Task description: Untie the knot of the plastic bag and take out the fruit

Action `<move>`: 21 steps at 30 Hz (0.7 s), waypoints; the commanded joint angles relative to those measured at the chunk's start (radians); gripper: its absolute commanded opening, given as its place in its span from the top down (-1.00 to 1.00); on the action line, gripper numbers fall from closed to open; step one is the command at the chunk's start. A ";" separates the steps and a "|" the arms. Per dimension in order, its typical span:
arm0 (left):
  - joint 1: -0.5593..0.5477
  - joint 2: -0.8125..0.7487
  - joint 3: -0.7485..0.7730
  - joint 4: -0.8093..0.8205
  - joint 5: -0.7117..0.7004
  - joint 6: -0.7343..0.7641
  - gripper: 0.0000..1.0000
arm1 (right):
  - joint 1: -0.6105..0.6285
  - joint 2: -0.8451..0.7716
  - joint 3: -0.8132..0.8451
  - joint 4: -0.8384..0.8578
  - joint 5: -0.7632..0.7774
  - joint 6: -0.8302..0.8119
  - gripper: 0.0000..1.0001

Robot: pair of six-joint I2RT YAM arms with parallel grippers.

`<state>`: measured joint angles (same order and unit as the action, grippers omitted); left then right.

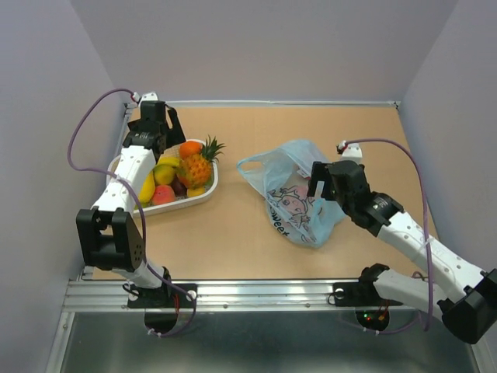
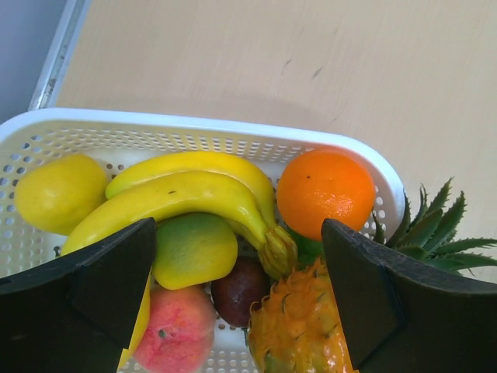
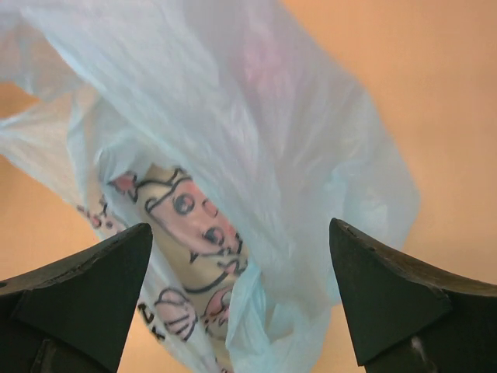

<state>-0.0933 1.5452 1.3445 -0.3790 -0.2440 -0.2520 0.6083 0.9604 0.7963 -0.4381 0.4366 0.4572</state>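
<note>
The light-blue plastic bag [image 1: 291, 190] lies open and crumpled right of centre, its cartoon print facing up; it fills the right wrist view [image 3: 256, 132]. No knot shows; a loose handle loop [image 1: 248, 163] lies at its left. My right gripper [image 1: 320, 180] hovers open and empty over the bag [image 3: 241, 233]. The fruit sits in the white basket [image 1: 206, 194]: pineapple [image 1: 200, 167] [image 2: 299, 326], orange [image 1: 190, 148] [image 2: 324, 193], peach [image 1: 163, 194] [image 2: 178, 326], mango [image 2: 194, 249]. My left gripper [image 1: 159, 128] is open and empty above them [image 2: 239, 256].
The basket [image 2: 194, 124] also holds yellow bananas [image 2: 194, 190], a lemon [image 2: 58, 193] and a dark plum [image 2: 239, 287]. Grey walls close the table on the left, back and right. A metal rail [image 1: 256, 291] runs along the near edge.
</note>
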 commanded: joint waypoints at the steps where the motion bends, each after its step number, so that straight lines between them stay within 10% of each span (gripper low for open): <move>1: 0.006 -0.089 -0.025 0.041 -0.034 0.005 -0.97 | -0.008 0.101 0.179 -0.031 0.138 -0.173 -1.00; 21: 0.009 -0.264 -0.083 0.150 0.101 0.029 -0.97 | -0.202 0.583 0.345 0.200 -0.162 -0.445 -0.83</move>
<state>-0.0895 1.3449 1.2812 -0.3008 -0.2264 -0.2478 0.4049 1.5383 1.1301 -0.3473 0.3248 0.0734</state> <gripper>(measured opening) 0.986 0.953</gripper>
